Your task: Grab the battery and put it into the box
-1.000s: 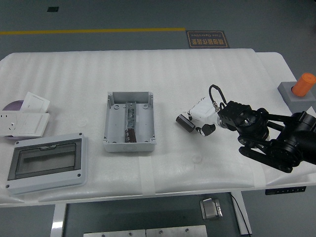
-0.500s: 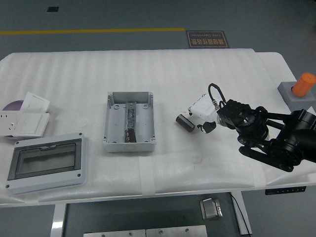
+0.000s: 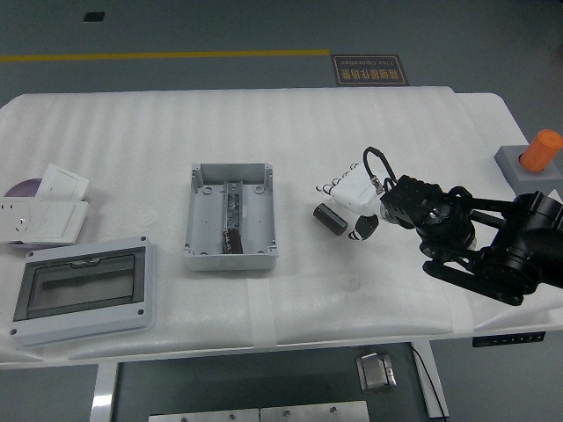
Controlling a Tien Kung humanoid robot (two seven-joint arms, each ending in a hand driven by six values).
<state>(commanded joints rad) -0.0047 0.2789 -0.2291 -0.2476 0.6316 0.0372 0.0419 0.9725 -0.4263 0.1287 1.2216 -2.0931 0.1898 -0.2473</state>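
A dark cylindrical battery [image 3: 330, 217] lies on the white table [image 3: 352, 132], right of the open grey box [image 3: 201, 230]. My right hand [image 3: 342, 210] reaches in from the right and is open. Its white fingers [image 3: 345, 187] are spread just above and behind the battery, and the thumb [image 3: 361, 228] is low on the battery's right. I cannot tell whether any finger touches the battery. Inside the box, a metal rail runs down the middle, and its near end looks dark. The left arm is out of view.
A grey enclosure with a clear window lid [image 3: 84, 290] lies at the front left. White socket plates [image 3: 48, 211] and a purple disc [image 3: 19, 188] sit at the left edge. A grey block with an orange knob [image 3: 532, 161] stands at the right edge.
The white fingers have lifted and spread, moving up and slightly left away from the battery. The battery has stayed almost where it was.
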